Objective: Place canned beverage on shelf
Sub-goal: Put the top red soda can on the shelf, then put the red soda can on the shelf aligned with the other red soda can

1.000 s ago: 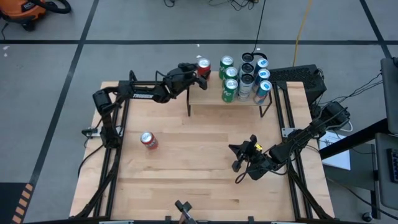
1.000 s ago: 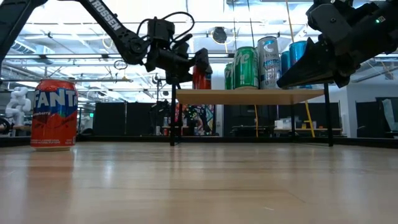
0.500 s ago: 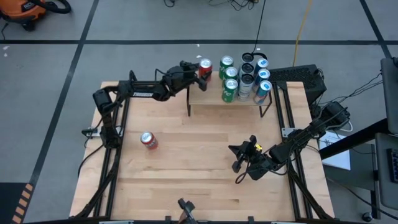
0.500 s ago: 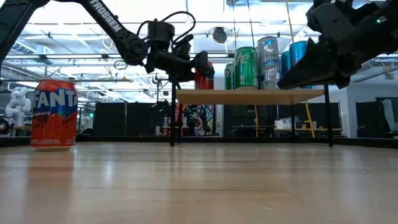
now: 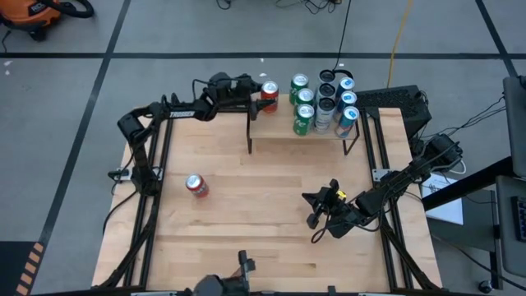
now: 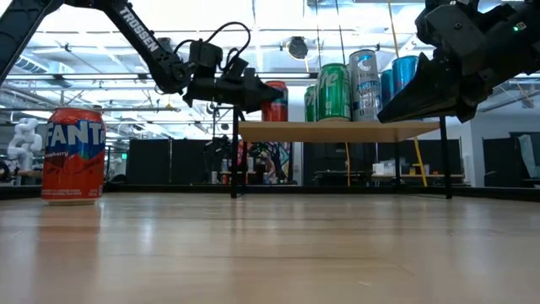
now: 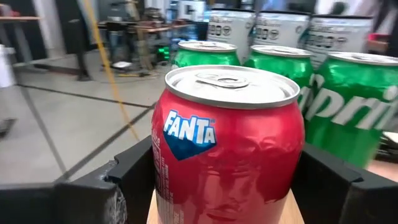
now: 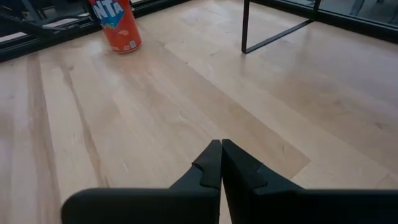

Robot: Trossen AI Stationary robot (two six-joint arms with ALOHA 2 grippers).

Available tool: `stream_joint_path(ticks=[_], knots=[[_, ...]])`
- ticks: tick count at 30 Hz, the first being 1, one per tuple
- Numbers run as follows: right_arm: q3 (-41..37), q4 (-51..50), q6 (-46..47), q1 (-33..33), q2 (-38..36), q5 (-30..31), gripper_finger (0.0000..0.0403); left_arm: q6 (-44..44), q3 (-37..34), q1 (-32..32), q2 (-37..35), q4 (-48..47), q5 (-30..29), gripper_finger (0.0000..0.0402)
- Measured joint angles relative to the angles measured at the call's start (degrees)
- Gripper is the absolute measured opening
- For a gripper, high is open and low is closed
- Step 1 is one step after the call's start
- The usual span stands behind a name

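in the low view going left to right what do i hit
Fanta can on the table → left gripper → red can on the shelf → green can → silver can → right gripper
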Motion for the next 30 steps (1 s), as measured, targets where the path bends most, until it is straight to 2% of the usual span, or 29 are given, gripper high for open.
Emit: stream_joint_path(ticks=[3, 7, 12, 17, 22, 30], knots=[[0.0, 0.0, 0.0, 0.0, 0.0, 0.0, 0.0000, 0.8, -0.1, 1.9, 0.1, 0.8, 3.5, 0.0288], [0.0, 0.0, 0.8, -0.1, 0.0, 0.0, 0.0000, 5.4, -0.1, 2.9, 0.1, 1.1, 3.3, 0.0288], [0.0, 0.1, 1.9, -0.1, 0.0, -0.1, 0.0000, 5.8, -0.1, 3.1, 0.1, 1.2, 3.4, 0.0292], [0.0, 0.3, 1.9, -0.5, 0.0, -0.2, 0.0000, 5.9, -0.2, 2.5, 0.1, 0.3, 3.1, 0.0337], [0.0, 0.4, 1.7, -0.5, 0.0, -0.2, 0.0000, 4.7, -0.3, 2.0, -0.1, 1.7, 0.0, 0.0388], [0.0, 0.4, 1.9, -0.5, 0.0, -0.2, 0.0000, 4.3, -0.2, 1.8, -8.4, 0.1, -0.9, 0.0398]])
